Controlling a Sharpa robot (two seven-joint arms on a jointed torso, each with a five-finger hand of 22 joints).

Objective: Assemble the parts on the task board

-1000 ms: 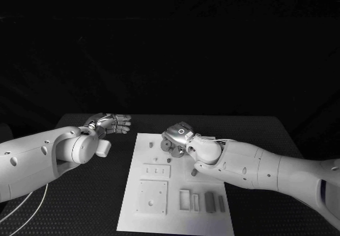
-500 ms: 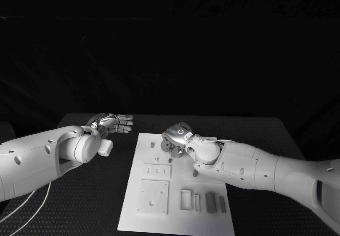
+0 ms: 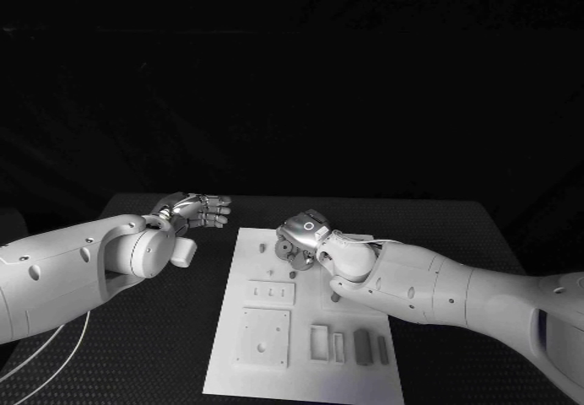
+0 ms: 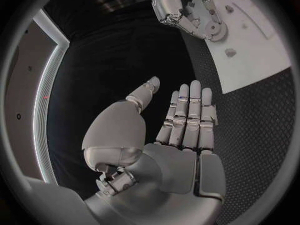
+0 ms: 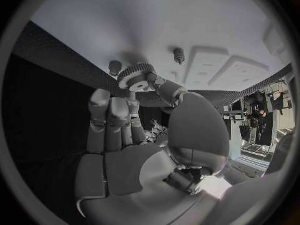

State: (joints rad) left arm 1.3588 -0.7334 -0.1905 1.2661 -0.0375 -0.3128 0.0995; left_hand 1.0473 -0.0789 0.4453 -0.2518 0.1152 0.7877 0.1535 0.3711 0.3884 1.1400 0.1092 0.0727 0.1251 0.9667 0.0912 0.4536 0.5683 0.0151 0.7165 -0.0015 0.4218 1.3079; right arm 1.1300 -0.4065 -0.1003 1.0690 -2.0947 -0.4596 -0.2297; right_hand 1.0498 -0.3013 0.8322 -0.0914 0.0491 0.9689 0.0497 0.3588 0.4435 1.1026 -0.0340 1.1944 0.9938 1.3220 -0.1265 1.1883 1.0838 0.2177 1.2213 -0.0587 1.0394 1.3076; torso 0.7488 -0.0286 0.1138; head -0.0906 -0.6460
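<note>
Meanwhile the right hand pinches a small gear over the white board; the left hand hangs flat, fingers together.

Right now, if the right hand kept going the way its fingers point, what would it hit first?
Probably the small peg on the white task board, just beyond the toothed gear the right hand pinches; depth is unclear.

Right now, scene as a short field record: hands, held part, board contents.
left hand: flat, fingers straight, holds nothing, over the table beside the board
right hand: over the far end of the task board, pinches a gear
gear: toothed, pale hub, at the fingertips, close to the board
pegs: two short ones stand near the gear
near end of board: square plates, slim grey bars
</note>
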